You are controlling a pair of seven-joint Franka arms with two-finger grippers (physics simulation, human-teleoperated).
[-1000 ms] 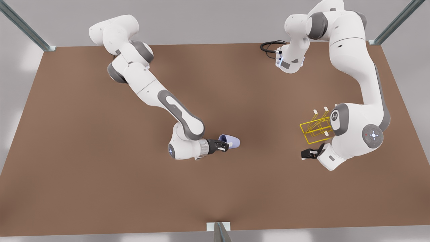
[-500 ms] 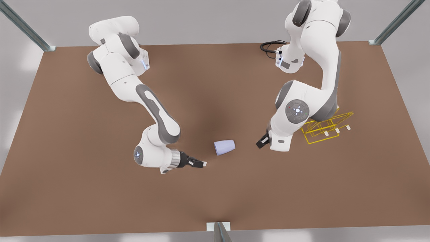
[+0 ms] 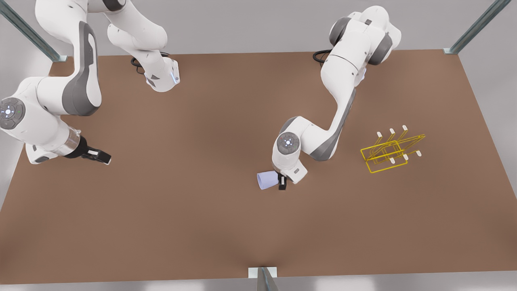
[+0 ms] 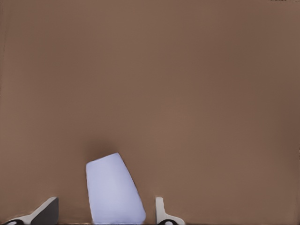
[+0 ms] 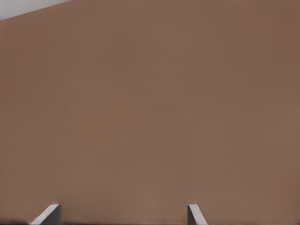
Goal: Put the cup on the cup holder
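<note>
Cup (image 3: 267,180) on its side mid-table (image 3: 202,226), between the spread fingers of the left gripper (image 3: 281,182), untouched. Cup holder (image 3: 389,152) well apart toward the front view's right. Right gripper (image 3: 106,159), fingers apart, idle near the front view's left edge.

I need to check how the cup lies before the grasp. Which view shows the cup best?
The front view: the cup lies on its side on the table, whole apart from the end at the left gripper. The left wrist view shows the cup between open fingers, cut off at the frame edge. The right wrist view shows bare table.
</note>
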